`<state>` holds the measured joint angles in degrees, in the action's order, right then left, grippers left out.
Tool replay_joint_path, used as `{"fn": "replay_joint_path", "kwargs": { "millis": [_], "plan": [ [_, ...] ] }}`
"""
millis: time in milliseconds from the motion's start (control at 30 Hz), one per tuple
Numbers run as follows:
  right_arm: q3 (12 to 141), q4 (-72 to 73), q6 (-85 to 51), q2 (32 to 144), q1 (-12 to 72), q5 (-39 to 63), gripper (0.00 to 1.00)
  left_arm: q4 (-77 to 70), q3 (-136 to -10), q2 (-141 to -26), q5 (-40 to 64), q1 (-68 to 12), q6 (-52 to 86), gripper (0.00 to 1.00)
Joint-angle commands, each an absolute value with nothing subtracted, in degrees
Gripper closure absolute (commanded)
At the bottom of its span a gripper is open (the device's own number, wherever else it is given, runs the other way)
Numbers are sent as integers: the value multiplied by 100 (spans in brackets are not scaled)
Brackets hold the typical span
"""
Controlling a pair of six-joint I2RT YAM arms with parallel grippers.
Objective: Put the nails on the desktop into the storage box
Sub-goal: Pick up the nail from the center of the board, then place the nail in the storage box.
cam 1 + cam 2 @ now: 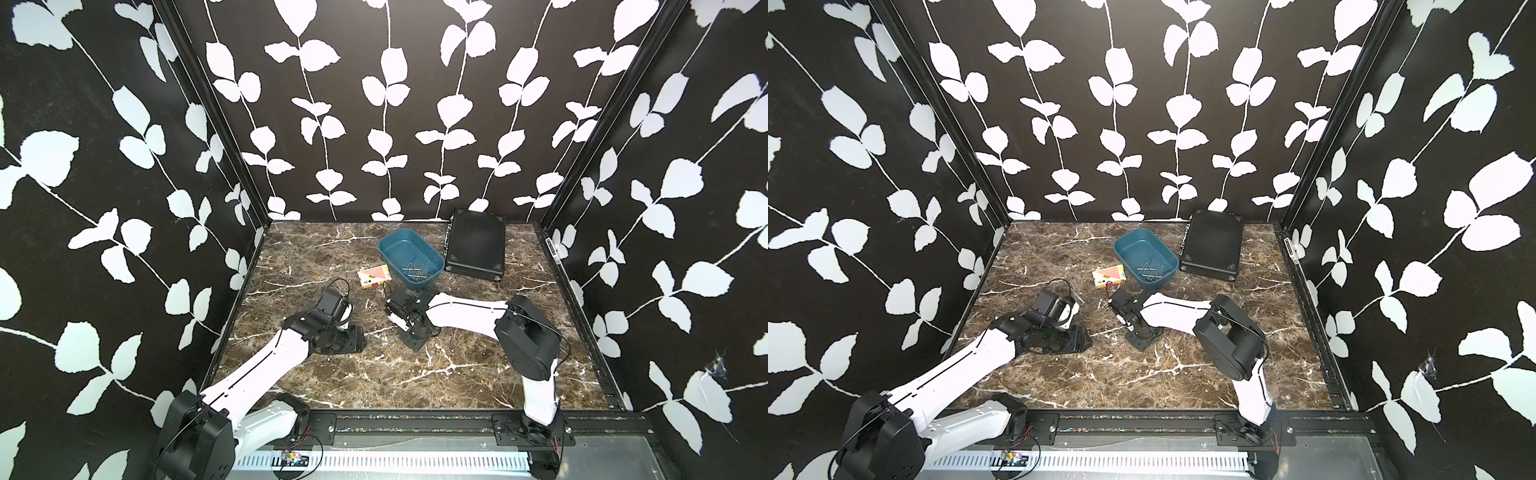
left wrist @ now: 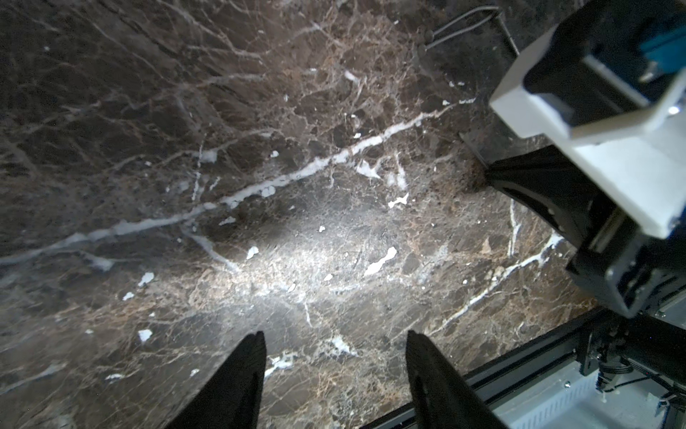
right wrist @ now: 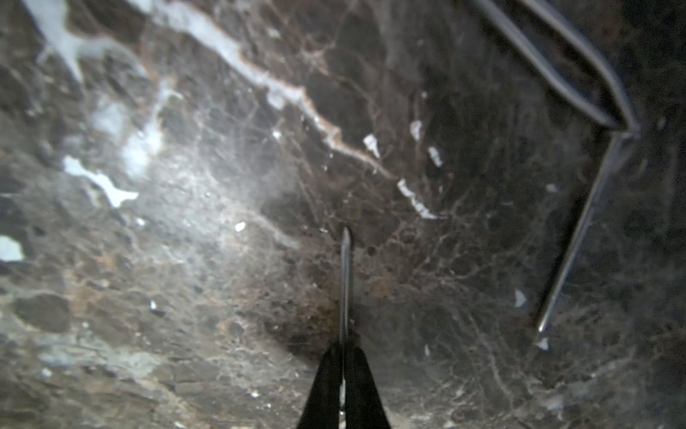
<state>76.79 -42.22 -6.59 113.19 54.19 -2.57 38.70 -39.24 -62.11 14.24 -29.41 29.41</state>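
Observation:
The teal-blue storage box [image 1: 399, 249] [image 1: 1136, 247] stands at the back middle of the brown marble desktop [image 1: 457, 374]. Several nails [image 1: 415, 270] [image 1: 1149, 269] lie in its near end. My right gripper [image 1: 415, 345] [image 3: 345, 343] points down at the desktop in front of the box. It is shut on one thin nail [image 3: 346, 278] that sticks out beyond the fingertips. More nails [image 3: 579, 230] lie loose on the desktop beside it. My left gripper [image 1: 361, 338] [image 2: 336, 340] hangs low to the left, open and empty.
A small red-and-white card box [image 1: 375, 277] lies just left of the storage box. A black ribbed case [image 1: 476, 247] lies to its right at the back. Black leaf-patterned walls enclose three sides. A black rail [image 1: 415, 419] runs along the front edge.

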Motion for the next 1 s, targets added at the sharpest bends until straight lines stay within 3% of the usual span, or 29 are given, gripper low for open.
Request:
{"fn": "replay_joint_path", "kwargs": {
  "millis": [0,333,700,967],
  "plan": [
    [7268,-3948,-852,11875,5461,22,100,4005,-3899,-6100,1454,-2909,2932,37],
    [7998,-4088,-1038,11143,5064,958,100,4055,-4078,-5979,1345,-2909,3097,37],
    [8647,-2538,-3180,10416,3563,2882,100,3981,-4476,-5936,1048,-2910,3104,37],
    [9170,-1678,-4978,10917,2644,2665,100,3925,-4767,-6365,1070,-2880,2966,37]
  ]
}}
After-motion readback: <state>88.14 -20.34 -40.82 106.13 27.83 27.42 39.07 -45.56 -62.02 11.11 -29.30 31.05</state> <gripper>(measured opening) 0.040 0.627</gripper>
